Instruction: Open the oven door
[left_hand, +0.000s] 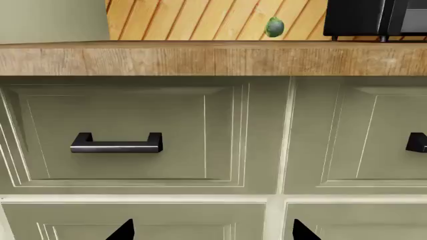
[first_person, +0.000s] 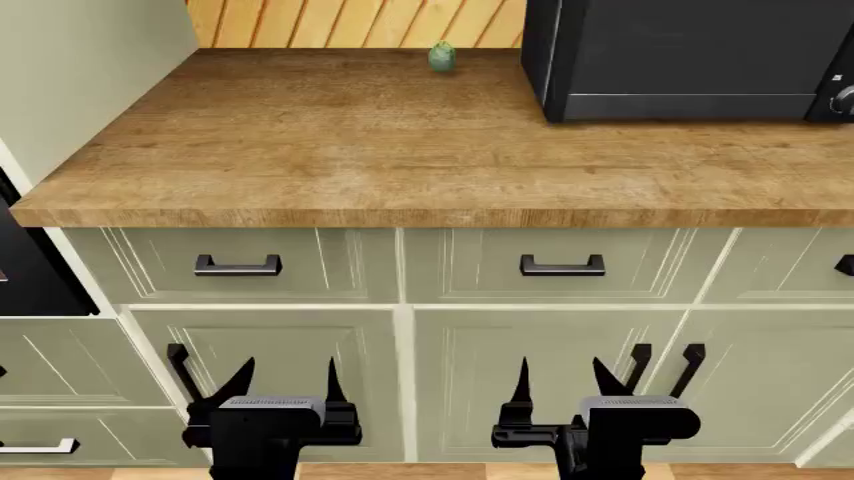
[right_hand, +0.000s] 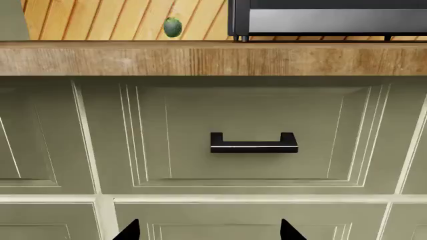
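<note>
Facing pale green drawers under wooden counter (first_person: 374, 150): left gripper (first_person: 284, 382) and right gripper (first_person: 567, 380), jaws released, empty; oven door (first_person: 30, 265) edge at nine o'clock.

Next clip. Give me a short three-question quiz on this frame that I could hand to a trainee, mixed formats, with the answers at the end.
1. True or false: the left gripper is clamped on the black bar handle of the left pale green drawer.
2. Multiple choice: the small round green object sits (A) inside a drawer, (B) at the back of the wooden countertop, (C) on top of the black microwave.
3. Fill in: the right gripper has its fingers ____.

Key: 1 false, it hangs open below the drawer; 2 B; 3 open (apart).
</note>
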